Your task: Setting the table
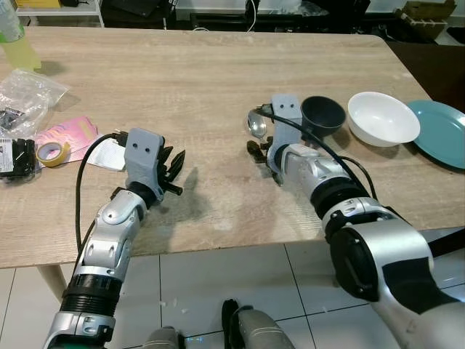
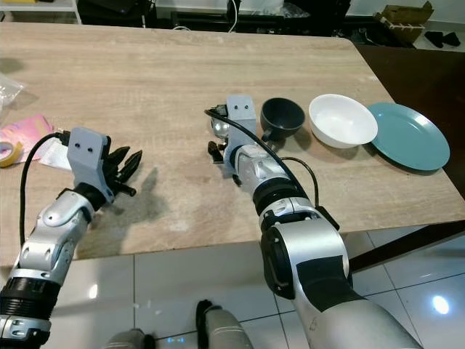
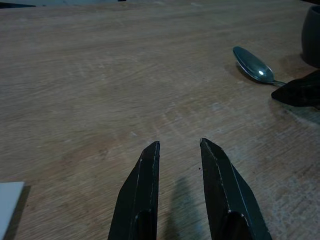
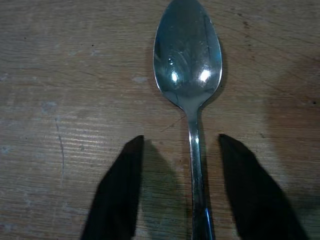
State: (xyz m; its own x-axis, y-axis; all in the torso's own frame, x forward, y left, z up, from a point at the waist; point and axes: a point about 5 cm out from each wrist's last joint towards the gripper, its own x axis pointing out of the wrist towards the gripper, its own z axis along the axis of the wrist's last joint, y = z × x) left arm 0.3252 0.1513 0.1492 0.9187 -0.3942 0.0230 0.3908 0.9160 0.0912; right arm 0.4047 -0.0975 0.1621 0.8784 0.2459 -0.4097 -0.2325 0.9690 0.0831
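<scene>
Head views: right gripper [image 1: 256, 149] low on wooden table [image 1: 189, 80], fingers apart to either side of spoon [image 1: 256, 125] handle; likely poised to pick it up. Left gripper [image 1: 171, 166] resting near table's front edge, fingers slightly parted, holding nothing; judged idle. Lined up to the right of spoon: one dark cup [image 1: 323, 115], one white bowl [image 1: 382, 118], one teal plate [image 1: 440, 132], probably staged for laying out. Clutter at far left: one tape roll [image 1: 52, 153], pink packet [image 1: 70, 134].

Left wrist view: two fingers [image 3: 141, 195] over bare wood, spoon well ahead.

Right wrist view: fingers [image 4: 118, 195] straddling handle, not yet touching. Count: one spoon.
</scene>
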